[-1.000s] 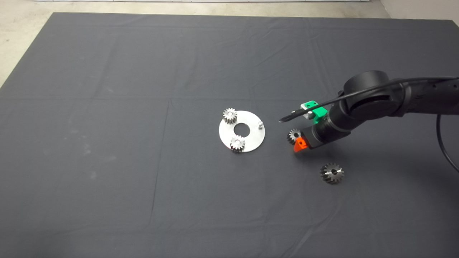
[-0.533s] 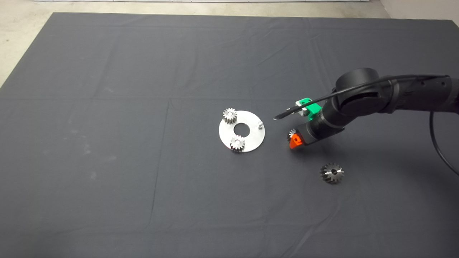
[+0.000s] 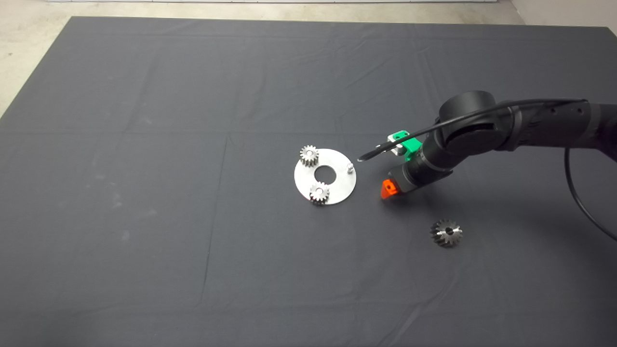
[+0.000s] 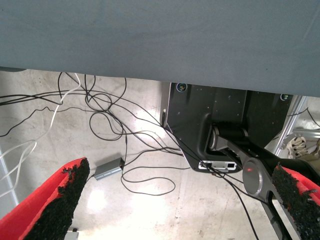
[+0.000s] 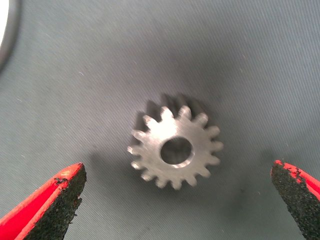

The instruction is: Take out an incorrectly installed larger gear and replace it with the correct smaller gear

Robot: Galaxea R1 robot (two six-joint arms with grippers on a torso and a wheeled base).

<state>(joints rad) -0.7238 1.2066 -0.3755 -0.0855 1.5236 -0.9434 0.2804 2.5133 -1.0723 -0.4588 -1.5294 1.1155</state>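
Note:
In the right wrist view the smaller gear (image 5: 175, 150) lies flat on the mat, a dull grey spur gear with a round centre hole. My right gripper (image 5: 176, 176) hangs over it, open, one black pad far out on each side. From the head view that gear is hidden under the right gripper (image 3: 390, 186), just right of the round steel plate (image 3: 337, 190). The larger gear (image 3: 446, 233), shiny with slanted teeth, rests on the mat in front of the right arm. My left gripper (image 4: 180, 196) is parked off the mat, open and holding nothing.
Two bright silver gears (image 3: 309, 155) (image 3: 319, 193) sit on the plate. A bare peg (image 3: 350, 167) stands at the plate's right rim. The left wrist view shows the floor with cables (image 4: 100, 115) and the robot's black base (image 4: 210, 125) beyond the mat edge.
My right arm has slid left toward the plate. The smaller gear, showing beside the finger a second ago, is now covered by the gripper in the head view.

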